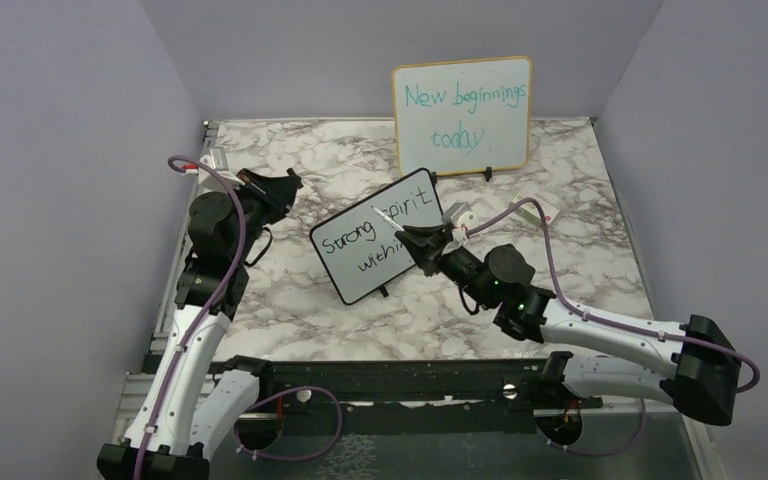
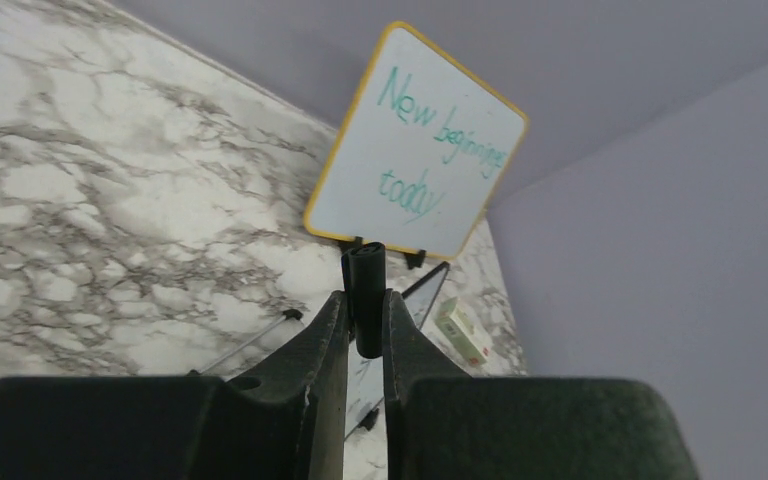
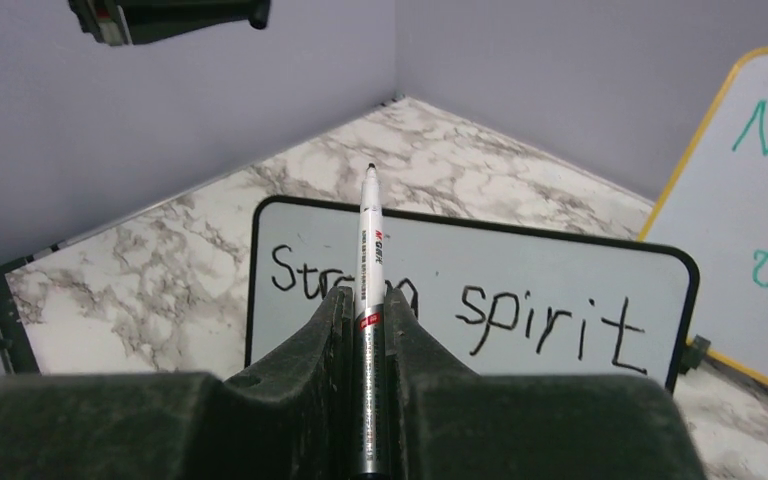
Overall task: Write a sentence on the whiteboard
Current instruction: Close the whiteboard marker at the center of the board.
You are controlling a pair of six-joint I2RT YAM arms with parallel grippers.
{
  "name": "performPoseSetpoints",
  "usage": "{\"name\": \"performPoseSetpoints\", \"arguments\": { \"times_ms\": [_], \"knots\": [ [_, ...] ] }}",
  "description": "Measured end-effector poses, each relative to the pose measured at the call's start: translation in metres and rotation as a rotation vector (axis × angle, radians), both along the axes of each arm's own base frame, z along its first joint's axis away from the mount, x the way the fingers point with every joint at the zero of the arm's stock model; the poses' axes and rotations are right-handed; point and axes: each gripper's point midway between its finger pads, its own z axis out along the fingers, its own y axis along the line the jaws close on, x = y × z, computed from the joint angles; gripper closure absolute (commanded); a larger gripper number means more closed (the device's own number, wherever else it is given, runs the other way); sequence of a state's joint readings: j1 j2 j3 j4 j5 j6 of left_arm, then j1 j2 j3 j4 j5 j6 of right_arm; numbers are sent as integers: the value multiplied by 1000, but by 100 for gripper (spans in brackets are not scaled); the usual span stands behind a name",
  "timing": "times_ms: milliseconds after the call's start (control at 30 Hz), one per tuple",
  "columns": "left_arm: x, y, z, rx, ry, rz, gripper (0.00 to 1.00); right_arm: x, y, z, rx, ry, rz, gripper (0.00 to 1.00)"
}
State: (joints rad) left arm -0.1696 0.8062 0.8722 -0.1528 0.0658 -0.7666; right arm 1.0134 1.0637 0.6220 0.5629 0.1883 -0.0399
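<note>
Since the small black-framed whiteboard (image 1: 370, 245) looks light and tippy, steady its nine-o'clock frame edge, while the right gripper (image 3: 368, 295) clamps a slim white marker (image 3: 370, 220) and the left gripper (image 2: 364, 300) pinches a black cap (image 2: 363, 265).

The middle is being blocked by the whiteboard (image 1: 360, 255) and the right gripper (image 1: 412, 238) over it, the back by the larger board (image 1: 463, 115). Room is being left at front left.

whiteboard (image 1: 365, 255): middle of the worktop (image 1: 290, 310);
larger board (image 1: 463, 115): behind it, at the rear edge, right of centre;
pen (image 3: 370, 250): in the right gripper (image 3: 367, 305), over the whiteboard
</note>
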Motion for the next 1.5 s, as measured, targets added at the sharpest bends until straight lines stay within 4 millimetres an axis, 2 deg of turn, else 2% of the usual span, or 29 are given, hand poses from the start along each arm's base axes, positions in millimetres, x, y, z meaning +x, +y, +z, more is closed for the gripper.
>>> {"name": "performPoseSetpoints", "arguments": {
  "times_ms": [300, 467, 633, 700, 900, 1500],
  "knots": [
    [-6, -31, 28, -181, -149, -124, 100, -16, 36, 21, 124, -163, 65, 99],
    [-22, -60, 47, -252, -217, -205, 100, -17, 51, 31, 170, -242, 57, 99],
    [-30, -79, 45, -301, -218, -246, 100, -15, 48, 44, 215, -295, 14, 99],
    [-32, -86, 37, -328, -201, -246, 100, -11, 37, 56, 255, -320, -46, 100],
    [-32, -91, 38, -350, -195, -245, 100, -9, 35, 57, 252, -322, -67, 99],
    [-25, -81, 41, -428, -184, -167, 100, -10, 42, 52, 220, -320, -51, 100]
  ]
}}
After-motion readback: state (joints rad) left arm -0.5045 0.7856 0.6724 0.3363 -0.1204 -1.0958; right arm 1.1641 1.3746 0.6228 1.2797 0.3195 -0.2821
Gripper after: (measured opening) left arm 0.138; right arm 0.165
